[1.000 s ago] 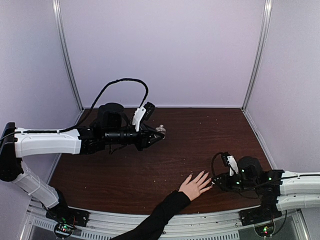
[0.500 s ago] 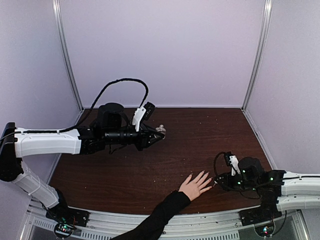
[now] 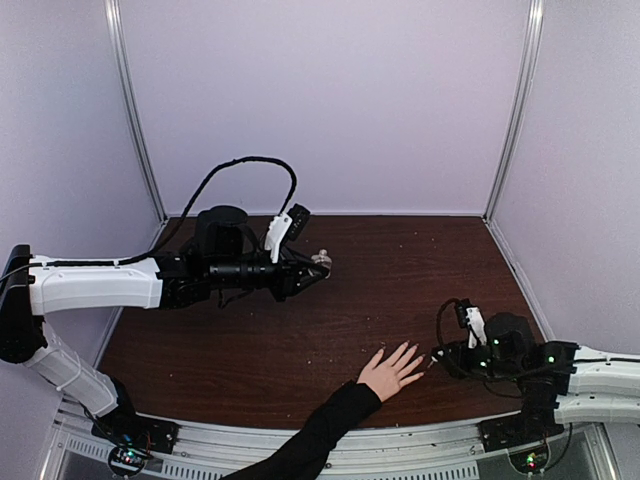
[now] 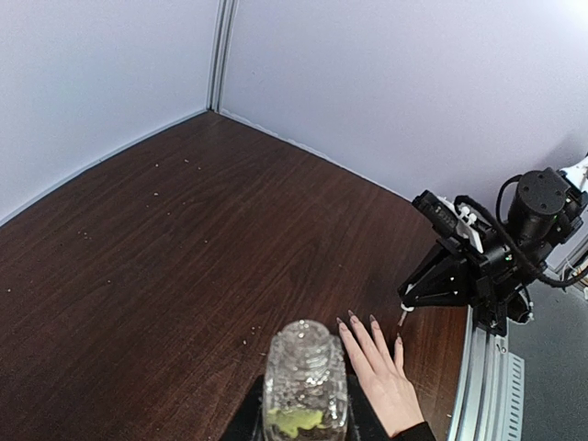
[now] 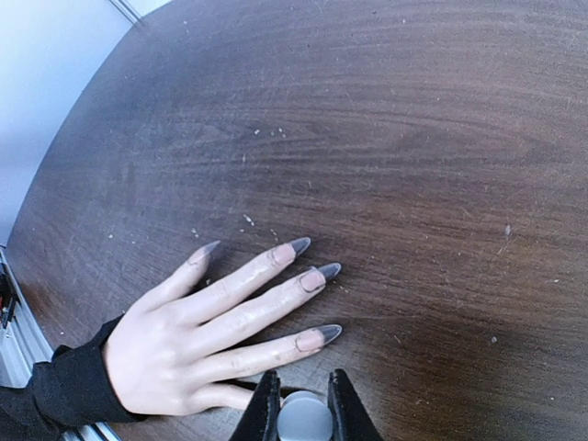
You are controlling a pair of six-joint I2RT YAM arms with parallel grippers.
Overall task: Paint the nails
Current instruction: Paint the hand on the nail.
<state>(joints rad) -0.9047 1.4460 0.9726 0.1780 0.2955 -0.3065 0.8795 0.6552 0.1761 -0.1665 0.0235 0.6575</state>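
Dark brown wood-grain table point(image 3: 400, 270) carries pale specks of dust ahead of the right gripper point(image 3: 438, 358), whose black fingers point(image 5: 266, 409) are pressed onto a small white round piece point(image 5: 304, 420). A human hand point(image 5: 184, 340) in a black sleeve point(image 5: 55, 390) lies flat on the wood just in front of that gripper, fingers spread and pointing towards it. In the right wrist view the gripper's fingers cover the tip of the little finger.

Far off to the other side, well apart from the hand, the left gripper point(image 3: 318, 267) is clamped on a clear glass bottle point(image 4: 306, 377) with something yellowish-green inside, held above the table.

The nails point(image 5: 317, 277) are long and pointed, glossy, pinkish at the base and dark grey towards the tips. The one closest to the right gripper lies just ahead of its fingertips.
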